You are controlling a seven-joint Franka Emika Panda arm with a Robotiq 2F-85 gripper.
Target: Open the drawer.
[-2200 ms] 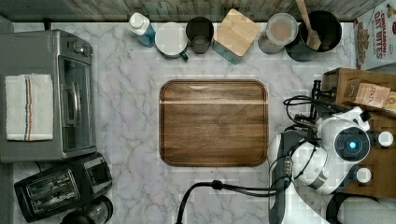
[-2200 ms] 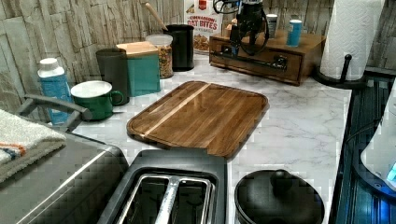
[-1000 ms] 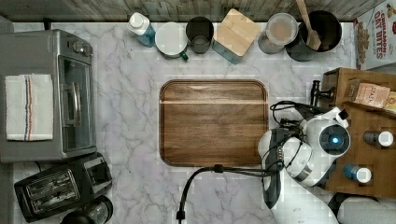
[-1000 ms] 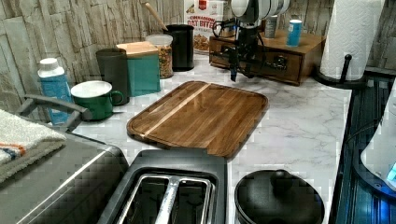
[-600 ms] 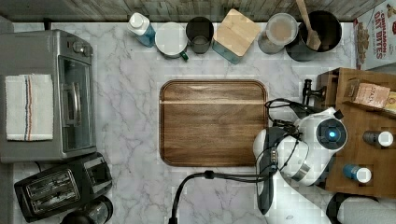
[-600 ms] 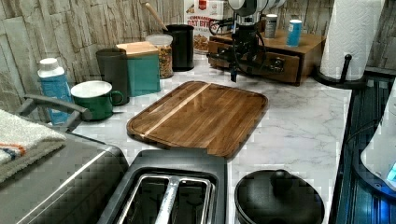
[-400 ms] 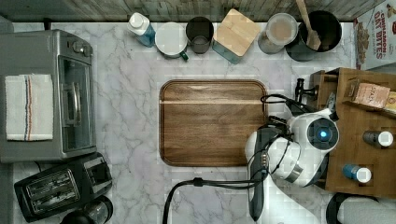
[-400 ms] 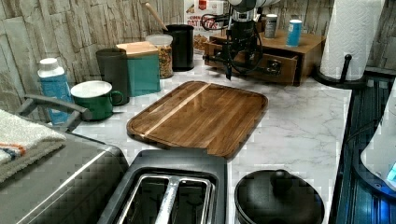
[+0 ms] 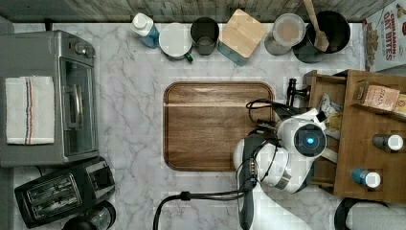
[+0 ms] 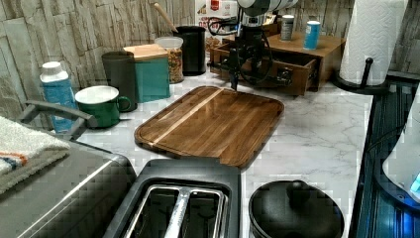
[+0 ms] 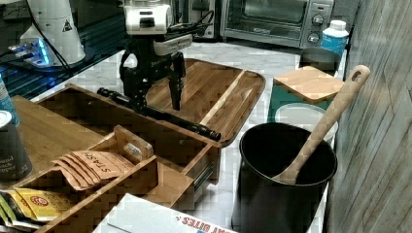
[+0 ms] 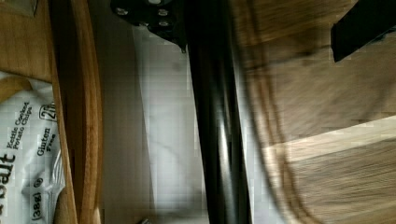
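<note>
- I see the gripper (image 11: 154,94) with fingers spread, straddling the handle (image 11: 160,114).
- The drawer (image 11: 145,141) is partly out; the bar's long axis crosses my pull line.

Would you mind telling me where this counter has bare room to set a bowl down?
The cutting board is bare, as is the marble between it and the toaster oven. The top view's right is crowded: the gripper straddles the handle of the pulled-out drawer at the board's edge. Containers line the back wall.
</note>
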